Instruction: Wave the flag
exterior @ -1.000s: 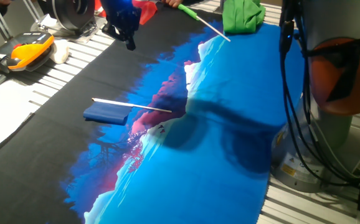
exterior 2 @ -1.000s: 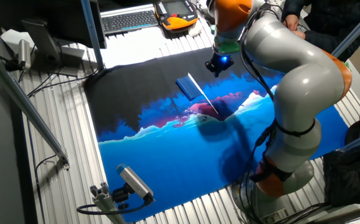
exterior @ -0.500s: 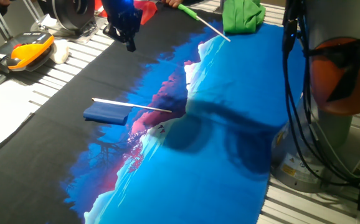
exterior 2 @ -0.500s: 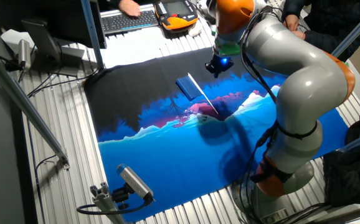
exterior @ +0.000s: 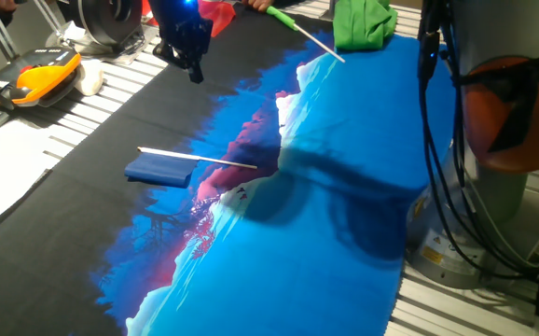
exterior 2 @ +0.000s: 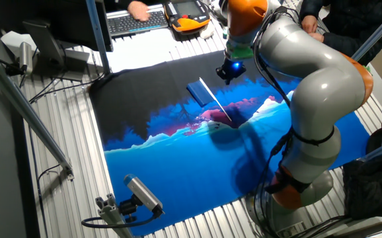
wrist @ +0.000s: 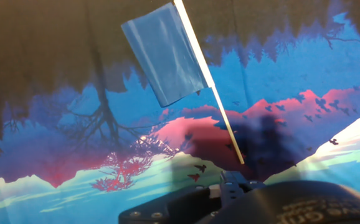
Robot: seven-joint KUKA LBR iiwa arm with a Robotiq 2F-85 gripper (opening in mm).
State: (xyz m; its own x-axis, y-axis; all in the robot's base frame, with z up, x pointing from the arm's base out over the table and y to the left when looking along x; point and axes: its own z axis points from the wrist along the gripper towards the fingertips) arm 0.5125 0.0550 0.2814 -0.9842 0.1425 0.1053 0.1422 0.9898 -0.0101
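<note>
I had the gripper (exterior: 193, 67) up in the air above the black part of the printed cloth (exterior: 325, 215) that covered the surface, well apart from the flag (exterior: 162, 169). The flag lay flat on that cloth, its dark blue fabric on the dark print and its thin white stick running out across the pink-and-red patch. In the other fixed view the gripper (exterior 2: 229, 71) hung near the flag (exterior 2: 201, 93), off to one side of the stick's cloth end and clear of it. The hand view looked down on the flag (wrist: 164, 53) with the stick slanting toward the lower right; the closed fingertips showed there, with the dark body of the hand at the bottom edge.

The jaws were together, though in both fixed views they were too small and dark to tell. They held nothing that I could see.

I judged this to be the approach step, with the grasp not yet made and no waving begun. The next move, as I read it, called for lining the jaws across the bare stick, away from the fabric, then descending until they straddled it. The stick was thin and lay flat against soft cloth, so I expected a risk of pinching the printed cloth with it or of nudging the stick aside.

A green flag (exterior: 358, 23) and a red one (exterior: 215, 13) sat at the far edge, not my concern.
</note>
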